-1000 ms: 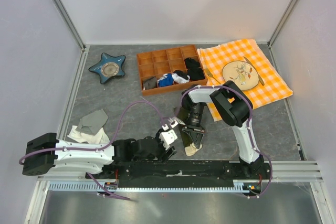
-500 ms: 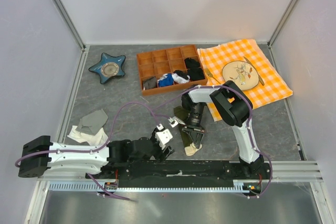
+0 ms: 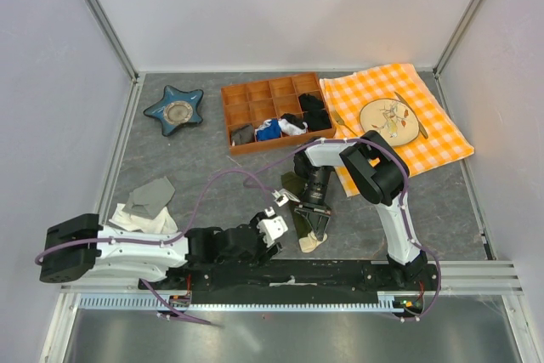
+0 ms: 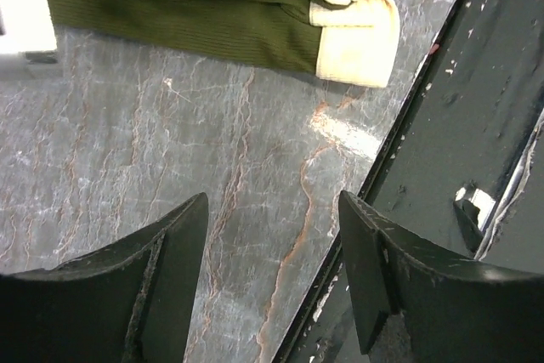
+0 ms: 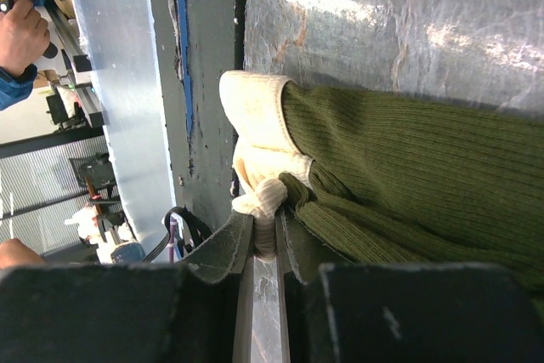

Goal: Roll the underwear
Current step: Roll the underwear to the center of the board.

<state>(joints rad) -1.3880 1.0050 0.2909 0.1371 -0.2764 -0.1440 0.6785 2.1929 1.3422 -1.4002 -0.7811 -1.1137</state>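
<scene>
One pair of underwear (image 5: 408, 167) lies by the near edge of the bench (image 4: 170, 167), close to the middle. It is soft, ribbed, dark green cloth with a cream band. The right end effector (image 5: 265, 231) is clenched on a lump of that band. The left end effector (image 4: 272, 201) is spread wide and holds nothing, just beside the underwear. The bench looks like grey stone with thin veins. Near its far edge sit one brown tray (image 3: 276, 112) and one blue star-shaped dish (image 3: 174, 110).

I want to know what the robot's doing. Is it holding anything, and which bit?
The right gripper pinches the underwear by a bunched bit of its cream waistband. The left gripper is open and holds nothing.
</scene>
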